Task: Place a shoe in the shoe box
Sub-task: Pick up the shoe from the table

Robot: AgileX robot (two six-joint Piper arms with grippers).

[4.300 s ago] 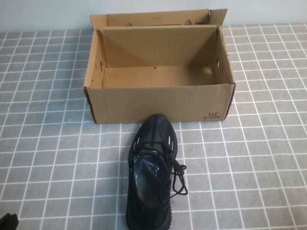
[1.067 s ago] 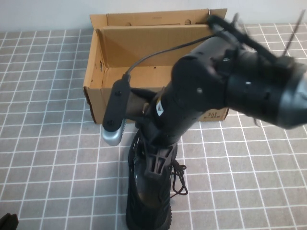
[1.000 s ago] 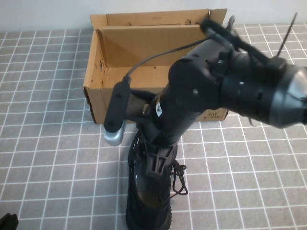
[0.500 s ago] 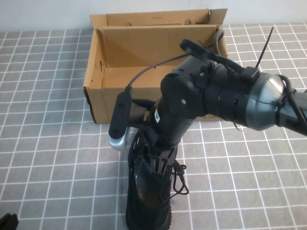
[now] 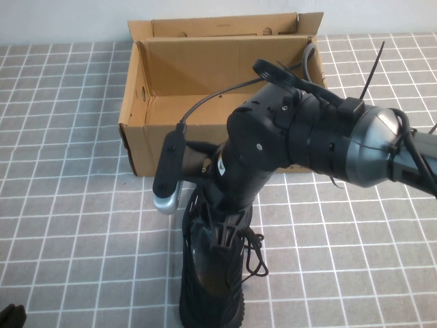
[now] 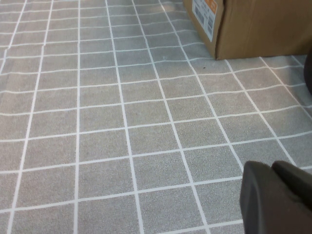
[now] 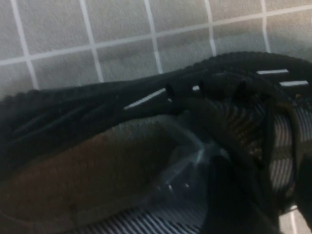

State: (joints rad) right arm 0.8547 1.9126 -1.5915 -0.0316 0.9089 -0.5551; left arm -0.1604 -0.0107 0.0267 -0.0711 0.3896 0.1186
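Note:
The black knit shoe (image 5: pixel 212 301) lies on the tiled cloth just in front of the brown cardboard shoe box (image 5: pixel 205 68), toe toward the box. The box stands open, lid flap back, inside bare. My right gripper (image 5: pixel 222 239) reaches down into the shoe's opening. In the right wrist view the shoe (image 7: pixel 97 117) fills the picture, and the right gripper (image 7: pixel 267 195) is open, one finger inside the shoe and the other beyond its laced side. My left gripper (image 5: pixel 10 316) sits parked at the near left corner, shut and empty (image 6: pixel 275 195).
The right arm's bulk hides the box's front wall and the shoe's toe. The shoe's loose laces (image 5: pixel 256 256) trail to its right. A corner of the box (image 6: pixel 253 24) shows in the left wrist view. Grey tiled cloth (image 5: pixel 68 225) surrounds everything.
My right arm came in over the box and shoe, then dropped lower, putting the gripper deeper into the shoe's opening. The shoe and box have not moved. The left arm is still.

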